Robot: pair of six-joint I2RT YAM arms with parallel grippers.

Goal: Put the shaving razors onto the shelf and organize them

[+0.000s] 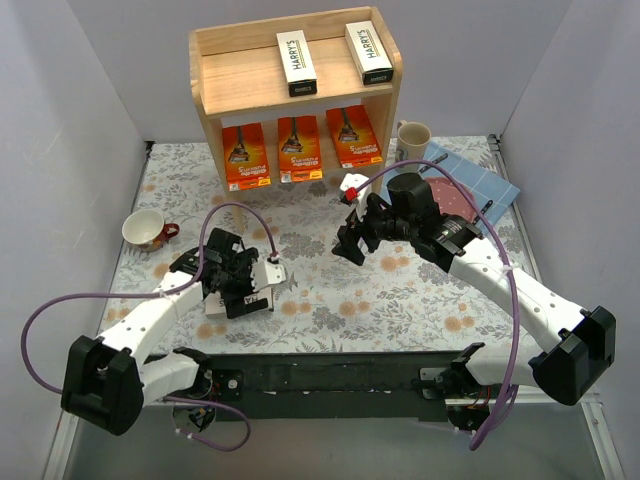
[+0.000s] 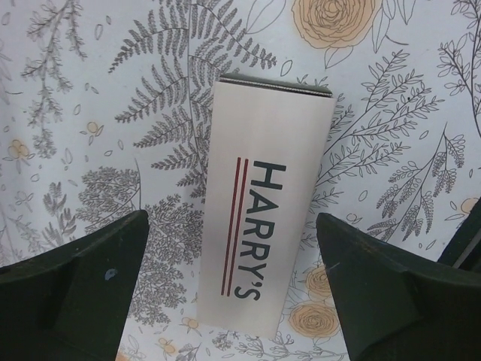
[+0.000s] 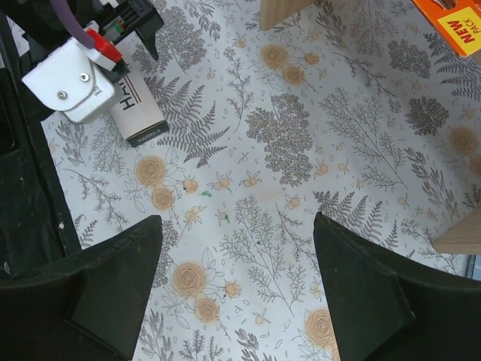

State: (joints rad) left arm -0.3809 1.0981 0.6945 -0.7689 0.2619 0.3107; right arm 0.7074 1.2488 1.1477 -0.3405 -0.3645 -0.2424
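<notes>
The wooden shelf (image 1: pixel 250 105) stands at the far side of the table. Two white boxes lettered "HARRY'S" (image 1: pixel 296 62) (image 1: pixel 367 52) lie on its top tier, and three orange razor packs (image 1: pixel 246 155) (image 1: pixel 299 147) (image 1: pixel 353 135) stand in a row on the lower tier. Their print is too small to read from above, though the right wrist view catches "NEW PACK" on one corner (image 3: pixel 451 22).

The third white box (image 2: pixel 263 226) lies flat on the floral tablecloth (image 2: pixel 90 90), showing "HARRY'S" in dark letters beside two thin red lines. The left gripper (image 1: pixel 240 292) hangs over it with its jaws spread wide. One finger stands on each side of the box, with cloth visible in both gaps, so nothing is gripped.

The right gripper (image 3: pixel 237 226) is over bare cloth near the middle of the table, wide open and empty.
</notes>
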